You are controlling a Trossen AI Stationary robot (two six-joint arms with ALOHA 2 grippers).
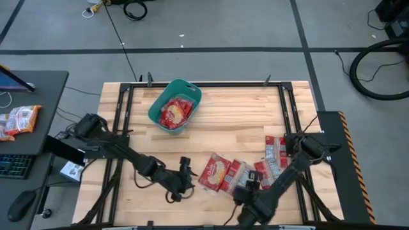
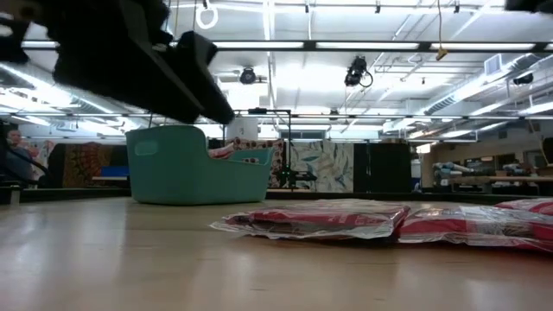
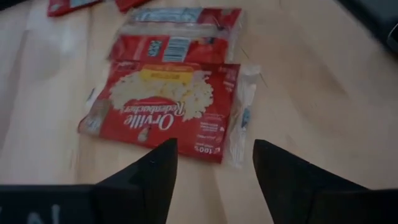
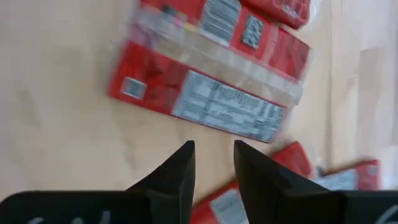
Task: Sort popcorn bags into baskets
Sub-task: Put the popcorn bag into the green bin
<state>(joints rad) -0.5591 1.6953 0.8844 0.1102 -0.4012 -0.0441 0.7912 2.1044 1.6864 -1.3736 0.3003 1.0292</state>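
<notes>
The teal basket [image 1: 155,112] stands at the table's far middle with red popcorn bags [image 1: 175,112] lying in it; it also shows in the low view [image 2: 194,164]. Several more popcorn bags lie flat on the table at the near right [image 1: 215,172] [image 1: 276,152] [image 2: 320,220]. My left gripper [image 1: 185,176] [image 3: 214,162] is open and empty, just left of the nearest bag [image 3: 165,109], pointing at it. My right gripper [image 1: 246,187] [image 4: 214,163] hovers over the near edge of the bag group [image 4: 199,93], its fingers a narrow gap apart with nothing between them.
Bare wood lies between the basket and the bags. A dark side desk at the left holds orange-and-white snack packets [image 1: 19,119], a keyboard and a mouse. Black frame rails run along the table's left and right sides. My left arm shows dark at the low view's upper left [image 2: 130,60].
</notes>
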